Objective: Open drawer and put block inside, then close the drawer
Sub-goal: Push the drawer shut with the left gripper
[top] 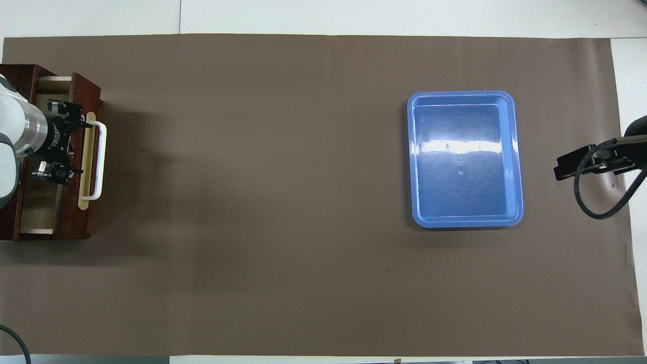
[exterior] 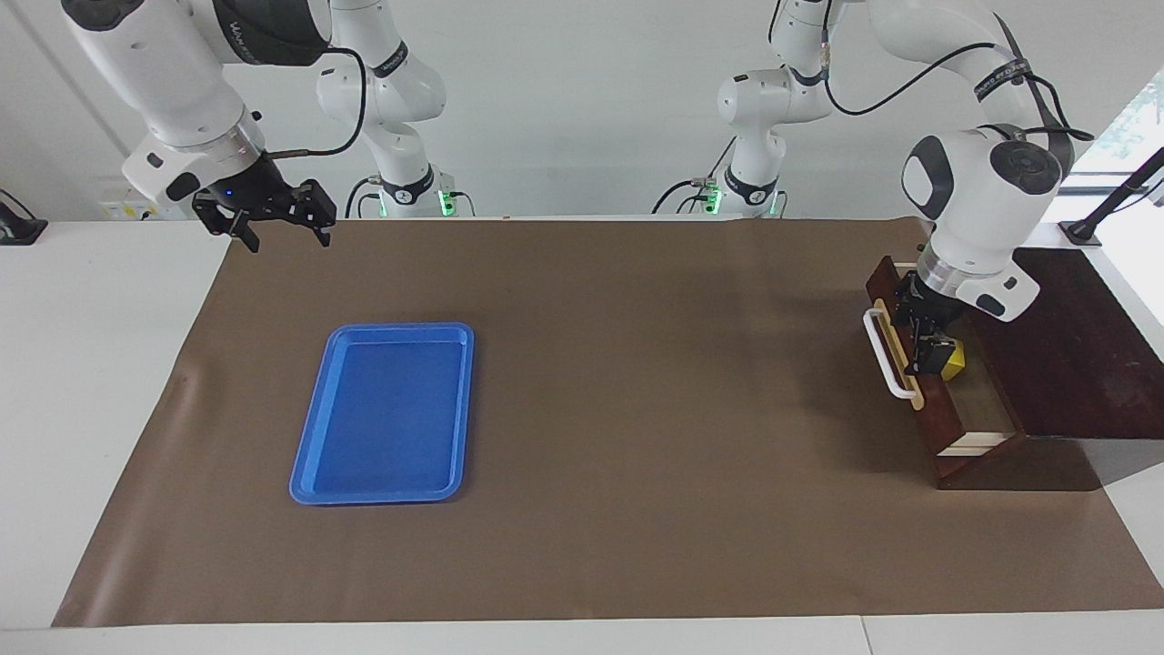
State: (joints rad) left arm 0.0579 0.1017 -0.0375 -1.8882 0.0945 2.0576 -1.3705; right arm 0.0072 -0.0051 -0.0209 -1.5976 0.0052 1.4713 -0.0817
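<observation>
Two white robot arms stand at a worktop (exterior: 582, 546) covered with a brown sheet. At the left arm's end of the worktop sits a dark reddish-brown wooden box (exterior: 1082, 355) with a slanted top, and its drawer (exterior: 973, 437) is pulled out, showing a pale wood floor and a white bar handle (exterior: 887, 355) on a tan strip. The left tool (exterior: 935, 357) is above the open drawer, its open fingertips over the drawer front. The block (exterior: 953, 360), a small bright yellow cube, sits inside the drawer below the tool; the tool has let go of it but hides most of it, so I cannot tell whether the block rests on the drawer floor. In the overhead view the left tool (top: 55, 141) covers the block entirely. The right tool (exterior: 282, 218) waits in the air over the edge of the sheet at the right arm's end, its fingers spread wide and holding nothing. A blue plastic tray (exterior: 314, 446) lies flat on the sheet toward that end, with nothing in it. The step in hand appears to be placing the block in the drawer. The next move likely calls for moving the tool clear of the drawer, then pushing the drawer front shut.
</observation>
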